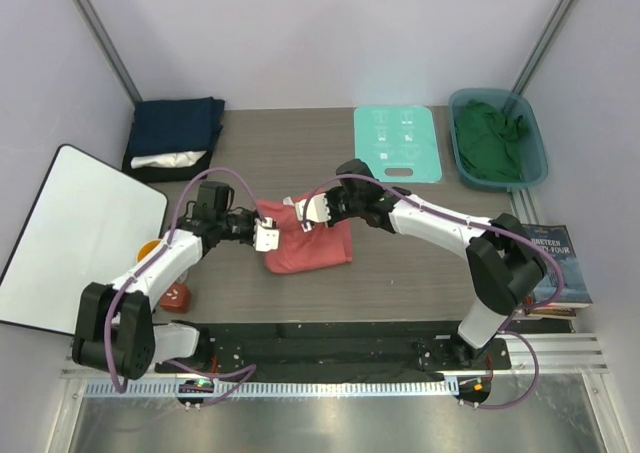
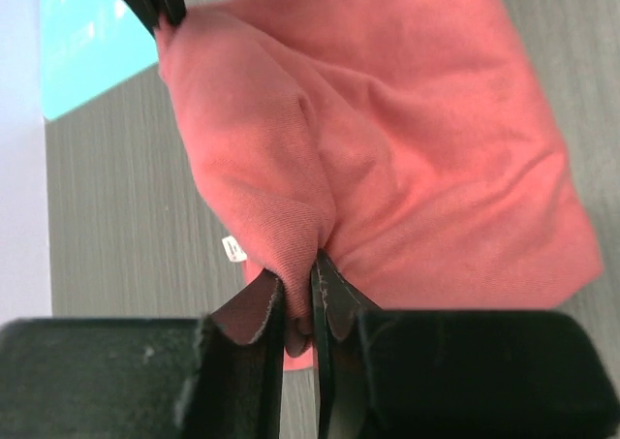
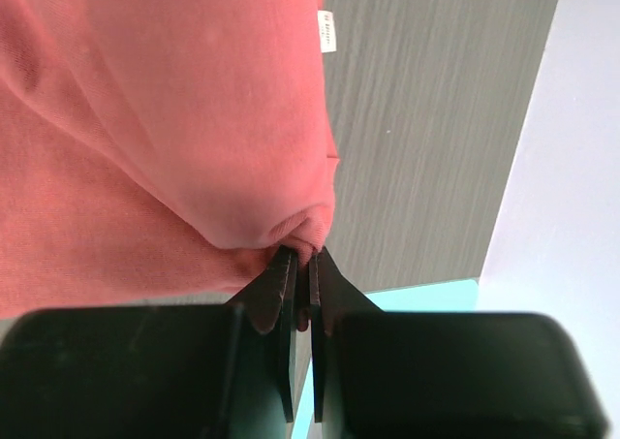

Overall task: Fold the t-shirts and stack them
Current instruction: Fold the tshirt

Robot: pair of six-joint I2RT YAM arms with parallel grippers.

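Note:
The coral-red t-shirt (image 1: 310,245) lies partly folded at the table's middle, its far edge lifted between both grippers. My left gripper (image 1: 268,231) is shut on its left corner; the cloth (image 2: 387,158) is pinched between the fingers (image 2: 254,313). My right gripper (image 1: 305,213) is shut on the right corner, with a fold of cloth (image 3: 145,139) in its tips (image 3: 281,284). A navy blue t-shirt (image 1: 178,125) lies folded over a white one (image 1: 168,160) at the back left. A dark green t-shirt (image 1: 490,138) sits crumpled in a bin.
The mint-green board (image 1: 396,143) lies flat at the back centre, also showing in the left wrist view (image 2: 92,42). The teal bin (image 1: 535,138) is at the back right. A white panel (image 1: 70,233) leans at left. A book (image 1: 560,268) lies at right. An orange object (image 1: 147,249) and a red one (image 1: 177,295) sit near my left arm.

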